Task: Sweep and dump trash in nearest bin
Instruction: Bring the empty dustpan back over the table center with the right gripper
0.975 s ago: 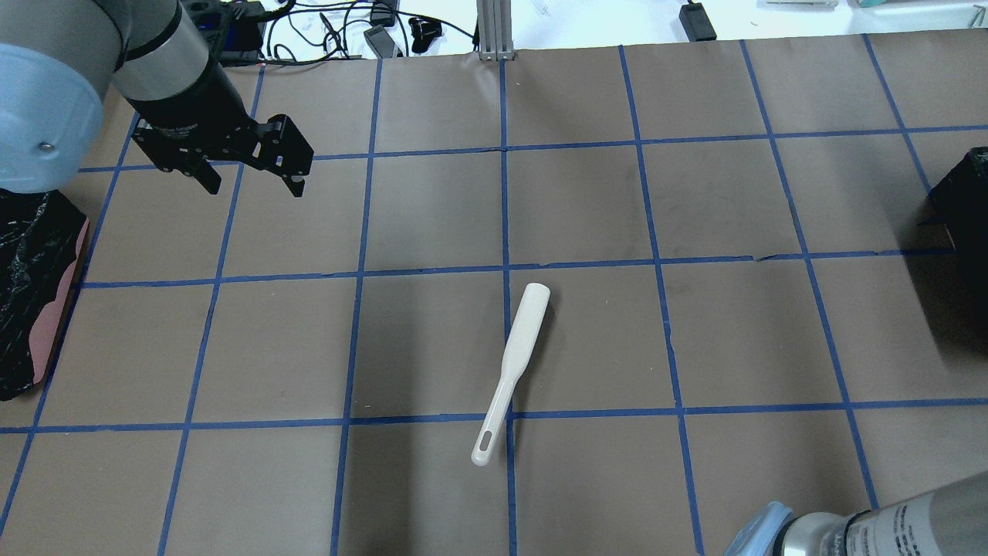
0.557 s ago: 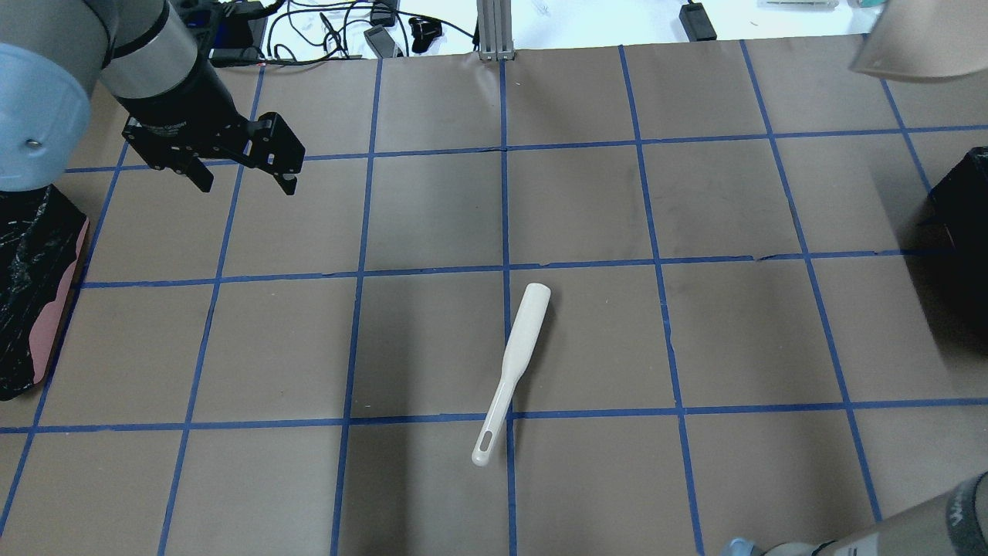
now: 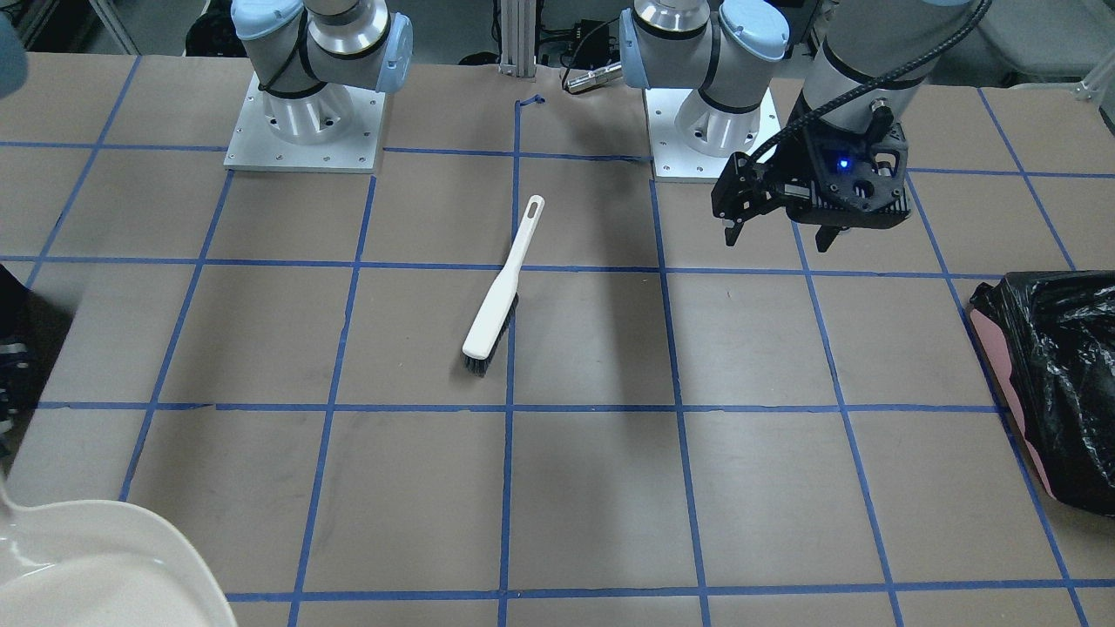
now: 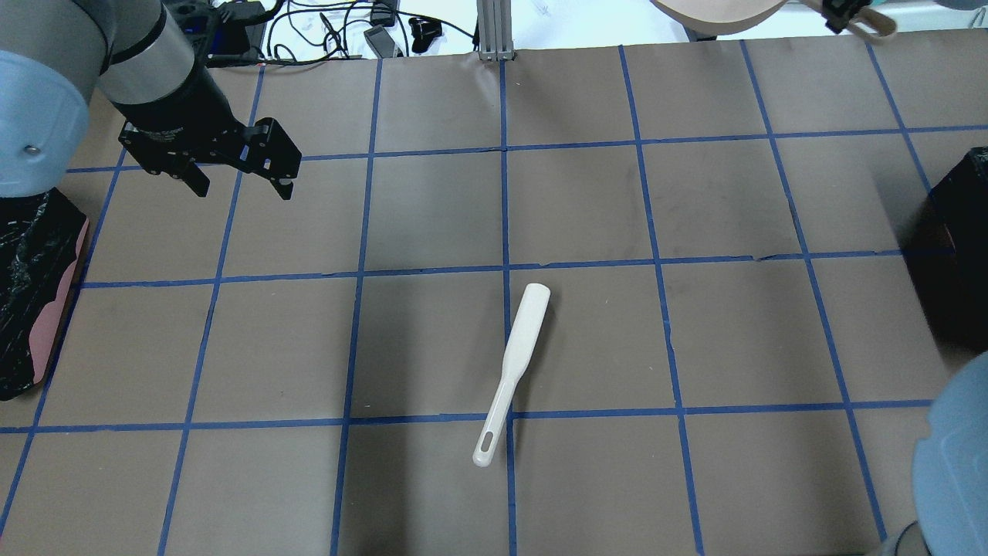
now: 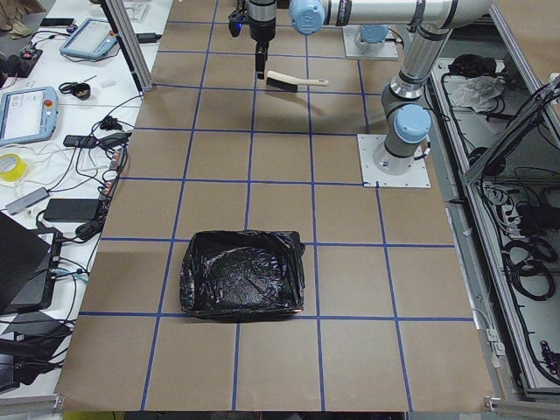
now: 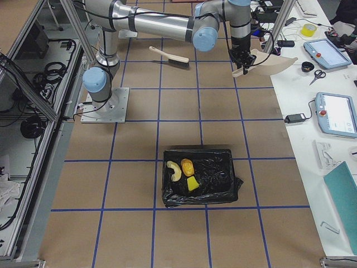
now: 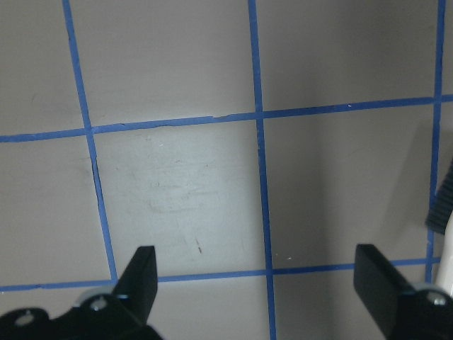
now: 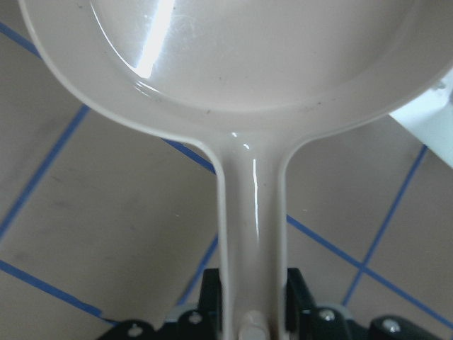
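Observation:
The trash lies in the black-lined bin [image 6: 220, 181] in the exterior right view: a yellow-brown lump [image 6: 187, 166], a pale crescent slice [image 6: 173, 171] and a green-and-yellow sponge piece [image 6: 191, 185]. My right gripper [image 8: 251, 315] is shut on the handle of a cream dustpan [image 8: 233, 49]. It holds the pan in the air over the table's far edge [image 4: 718, 14], also seen from the right [image 6: 274, 62]. My left gripper [image 4: 239, 184] is open and empty above the table's left far part, as the front view [image 3: 778, 237] shows.
A white brush [image 4: 513, 363] with dark bristles lies mid-table, also in the front view [image 3: 498, 296]. A second black-lined bin [image 4: 31, 286] stands at the left edge. The bin with the trash [image 4: 961, 224] is at the right edge. Cables and devices lie beyond the far edge.
The dustpan came into view at the top right and moved left along the far edge. My right arm's elbow rose at the bottom right. My left gripper drifted slightly left.

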`<state>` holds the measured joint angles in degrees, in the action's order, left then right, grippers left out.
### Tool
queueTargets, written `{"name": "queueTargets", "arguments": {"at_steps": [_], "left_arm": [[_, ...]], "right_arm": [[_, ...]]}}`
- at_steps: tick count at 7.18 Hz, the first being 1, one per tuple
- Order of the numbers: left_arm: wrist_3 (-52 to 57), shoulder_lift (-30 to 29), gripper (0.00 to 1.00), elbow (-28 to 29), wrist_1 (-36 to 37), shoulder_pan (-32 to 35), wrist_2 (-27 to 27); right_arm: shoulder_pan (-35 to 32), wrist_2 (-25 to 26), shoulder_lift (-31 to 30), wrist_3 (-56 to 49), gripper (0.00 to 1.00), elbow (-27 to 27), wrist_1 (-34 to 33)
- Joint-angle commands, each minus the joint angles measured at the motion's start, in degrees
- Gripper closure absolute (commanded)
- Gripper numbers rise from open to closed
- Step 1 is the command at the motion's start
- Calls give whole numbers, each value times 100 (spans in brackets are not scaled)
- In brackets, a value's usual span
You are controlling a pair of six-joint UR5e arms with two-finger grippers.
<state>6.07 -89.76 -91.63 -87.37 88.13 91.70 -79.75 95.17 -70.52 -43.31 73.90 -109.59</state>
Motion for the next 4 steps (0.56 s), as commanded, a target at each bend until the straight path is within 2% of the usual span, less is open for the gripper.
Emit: {"name": "queueTargets", "arguments": {"at_steps": [1, 2, 4], "left_arm": [[0, 11, 0, -13, 0, 2, 14], [-53, 20, 0, -13, 0, 11, -12], [-62, 20, 0, -13, 0, 28, -47]], "right_arm": [[-705, -565, 213, 2194, 100, 10, 725], [-1030, -926, 267, 3535, 100, 89, 1086], [-1603, -1429, 381, 4809, 100, 300, 1317]]}}
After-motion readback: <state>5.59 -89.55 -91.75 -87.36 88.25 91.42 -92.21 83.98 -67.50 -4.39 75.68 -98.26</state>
